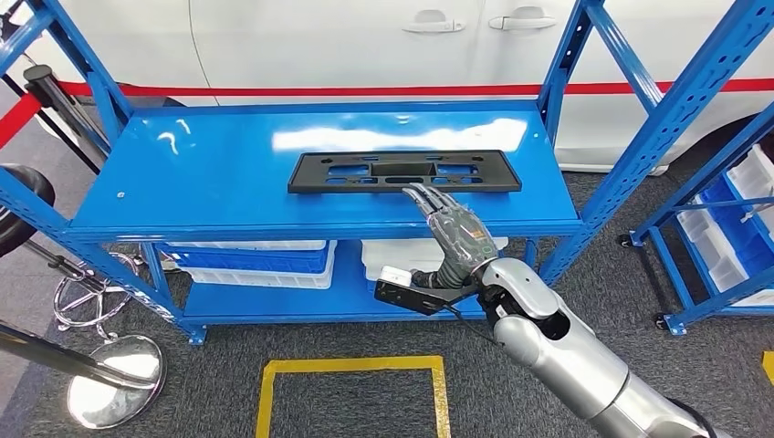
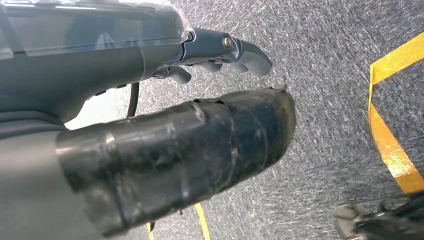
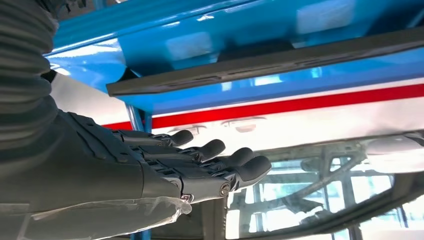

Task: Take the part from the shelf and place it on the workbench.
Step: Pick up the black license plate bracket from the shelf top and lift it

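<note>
One part (image 1: 404, 172), a flat black perforated plate, is seen lying on the blue shelf (image 1: 210, 173), toward the right half of the top board and somewhat nearer its front edge than its back edge; its long axis is laid parallel to the front edge, its ends pointing toward the shelf's left and right uprights, so that a long side is presented to the robot. The right hand (image 1: 454, 229) is held at the front edge with fingers straight and slightly apart, nothing gripped, fingertips reaching over the part's near long side; whether contact is made cannot be told. From the right wrist view the fingers (image 3: 210, 165) are shown extended with a gap between them and the part's edge (image 3: 260, 67); the flat pose is judged to suit sliding onto a thin plate. The left hand (image 2: 220, 52) is hung over the carpeted floor (image 2: 340, 90), fingers open and extended, nothing held.
</note>
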You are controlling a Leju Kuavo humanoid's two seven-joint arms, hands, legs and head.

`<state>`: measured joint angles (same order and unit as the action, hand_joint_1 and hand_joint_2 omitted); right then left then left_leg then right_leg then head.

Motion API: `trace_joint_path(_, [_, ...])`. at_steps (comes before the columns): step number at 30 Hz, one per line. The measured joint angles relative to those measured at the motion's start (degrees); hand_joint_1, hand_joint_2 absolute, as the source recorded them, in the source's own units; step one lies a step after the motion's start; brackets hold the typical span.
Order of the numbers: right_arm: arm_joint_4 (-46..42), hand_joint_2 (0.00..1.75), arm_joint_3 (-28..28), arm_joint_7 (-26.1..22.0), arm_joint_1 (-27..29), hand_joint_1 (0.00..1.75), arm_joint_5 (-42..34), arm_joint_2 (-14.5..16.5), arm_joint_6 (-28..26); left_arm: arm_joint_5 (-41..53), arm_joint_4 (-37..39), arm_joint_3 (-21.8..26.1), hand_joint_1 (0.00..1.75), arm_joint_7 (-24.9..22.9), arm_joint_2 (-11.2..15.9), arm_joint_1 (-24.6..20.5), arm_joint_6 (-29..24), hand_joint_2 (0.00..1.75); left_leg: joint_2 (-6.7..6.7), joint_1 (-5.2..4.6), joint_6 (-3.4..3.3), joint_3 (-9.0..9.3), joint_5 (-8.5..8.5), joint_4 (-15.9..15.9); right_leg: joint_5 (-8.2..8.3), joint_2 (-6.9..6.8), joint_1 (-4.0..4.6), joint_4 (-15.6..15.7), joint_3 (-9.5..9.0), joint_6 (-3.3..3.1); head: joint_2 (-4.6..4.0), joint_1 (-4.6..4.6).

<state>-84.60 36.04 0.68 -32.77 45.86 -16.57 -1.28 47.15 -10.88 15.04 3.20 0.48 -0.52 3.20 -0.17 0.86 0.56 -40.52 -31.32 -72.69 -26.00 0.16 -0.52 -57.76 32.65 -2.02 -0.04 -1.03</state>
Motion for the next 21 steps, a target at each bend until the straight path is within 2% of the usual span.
trace_joint_path(2, [0.44, 1.75, 0.00, 0.00, 0.00, 0.00, 0.07, 0.03, -0.14, 0.11, 0.01, 0.01, 0.00, -0.03, 0.01, 0.09, 0.01, 0.00, -0.02, 0.19, 0.06, 2.85, 4.74, 7.31, -0.79, 0.14, -0.09, -0.41, -0.63, 0.41, 0.00, -0.01])
trace_joint_path(3, [0.60, 1.75, -0.01, 0.00, -0.03, 0.00, 0.09, 0.04, -0.21, 0.13, 0.03, 0.02, 0.00, -0.04, 0.01, 0.07, 0.01, 0.00, -0.06, 0.14, -0.05, 4.31, 6.06, 10.68, -1.17, 0.20, -0.03, -0.74, -0.72, 0.69, -0.01, -0.01])
trace_joint_path(4, [0.72, 1.75, -0.01, 0.01, -0.06, 0.00, 0.11, 0.05, -0.28, 0.16, 0.04, 0.03, 0.00, -0.05, 0.01, 0.01, 0.01, 0.00, -0.11, 0.06, -0.25, 5.23, 6.63, 12.87, -1.43, 0.24, 0.04, -0.98, -0.68, 0.97, -0.01, -0.01])
trace_joint_path(5, [0.82, 1.75, -0.02, 0.02, -0.08, 0.00, 0.13, 0.06, -0.34, 0.19, 0.06, 0.03, 0.00, -0.04, 0.00, -0.03, 0.02, 0.00, -0.17, -0.05, -0.51, 5.52, 6.34, 13.55, -1.55, 0.27, 0.15, -1.09, -0.55, 1.23, -0.01, -0.02])
trace_joint_path(7, [1.04, 1.75, -0.16, 0.05, -0.07, 0.00, 0.13, 0.08, -0.61, 0.29, 0.07, 0.04, 0.00, 0.03, -0.01, -0.08, 0.04, 0.00, -0.20, -0.10, -1.21, 5.56, 6.22, 13.84, -1.73, 0.30, 0.18, -1.08, -0.43, 1.72, -0.01, -0.02])
trace_joint_path(9, [1.35, 1.75, -0.61, 0.10, 0.03, 0.00, 0.13, 0.12, -1.01, 0.40, 0.07, 0.05, 0.00, 0.14, -0.03, -0.06, 0.06, 0.00, -0.16, 0.07, -1.92, 5.96, 6.21, 14.27, -2.77, 0.23, 0.04, -2.52, 0.12, 2.27, -0.01, -0.03])
trace_joint_path(10, [1.54, 1.75, -0.94, 0.09, 0.08, 0.00, 0.11, 0.14, -1.24, 0.45, 0.07, 0.06, 0.00, 0.19, -0.03, -0.09, 0.06, 0.00, -0.13, 0.18, -2.27, 6.16, 6.19, 14.45, -4.01, 0.19, -0.06, -4.95, 1.30, 2.55, 0.00, -0.04])
trace_joint_path(12, [2.04, 1.75, -1.54, 0.05, 0.42, 0.00, 0.10, 0.18, -1.67, 0.50, 0.07, 0.07, 0.00, 0.29, -0.02, -0.15, 0.05, 0.00, -0.12, 0.16, -2.72, 6.33, 5.95, 14.48, -7.06, 0.12, -0.20, -12.59, 5.42, 2.96, 0.00, -0.05])
trace_joint_path(13, [2.36, 1.75, -1.75, 0.04, 0.74, 0.00, 0.10, 0.18, -1.84, 0.51, 0.07, 0.08, 0.00, 0.33, -0.02, -0.14, 0.05, 0.00, -0.13, 0.14, -2.83, 6.42, 5.80, 14.45, -7.87, 0.12, -0.24, -15.98, 7.52, 3.08, 0.00, -0.05])
trace_joint_path(14, [2.68, 1.75, -1.90, 0.04, 1.14, 0.00, 0.13, 0.18, -1.97, 0.53, 0.07, 0.08, 0.00, 0.36, -0.02, -0.09, 0.05, 0.00, -0.14, 0.13, -2.87, 6.60, 5.62, 14.42, -7.55, 0.12, -0.25, -17.48, 8.76, 3.11, 0.00, -0.05])
trace_joint_path(15, [2.97, 1.75, -2.00, 0.03, 1.49, 0.00, 0.20, 0.18, -2.13, 0.55, 0.07, 0.09, 0.00, 0.37, -0.01, -0.04, 0.05, 0.00, -0.17, 0.12, -2.85, 6.87, 5.41, 14.39, -6.03, 0.11, -0.25, -16.64, 8.85, 3.04, 0.00, -0.05])
trace_joint_path(17, [3.41, 1.75, -2.22, 0.00, 1.86, 0.00, 0.45, 0.18, -2.54, 0.56, 0.07, 0.10, 0.00, 0.37, -0.01, 0.03, 0.06, 0.00, -0.20, 0.09, -2.67, 7.65, 4.84, 14.36, -1.26, 0.09, -0.18, -9.60, 6.21, 2.58, 0.00, -0.04])
trace_joint_path(18, [3.59, 1.75, -2.39, -0.01, 1.90, 0.00, 0.61, 0.19, -2.78, 0.56, 0.07, 0.11, 0.00, 0.37, -0.05, -0.01, 0.06, 0.00, -0.20, -0.01, -2.49, 7.95, 4.57, 14.32, 0.39, 0.05, 0.02, -6.02, 4.66, 2.26, 0.00, -0.04])
trace_joint_path(19, [3.76, 1.75, -2.56, -0.02, 1.89, 0.00, 0.81, 0.21, -2.99, 0.56, 0.08, 0.14, 0.00, 0.37, -0.10, -0.06, 0.06, 0.00, -0.21, -0.10, -2.26, 8.09, 4.36, 14.29, 1.10, 0.01, 0.21, -3.36, 3.44, 1.94, 0.00, -0.04])
trace_joint_path(21, [4.11, 1.75, -2.86, -0.03, 2.04, 0.00, 1.45, 0.34, -3.39, 0.55, 0.09, 0.28, 0.00, 0.37, -0.18, -0.15, 0.06, 0.00, -0.18, -0.22, -1.70, 8.11, 4.19, 14.37, 0.76, -0.02, 0.58, -1.76, 2.59, 1.50, 0.00, -0.03])
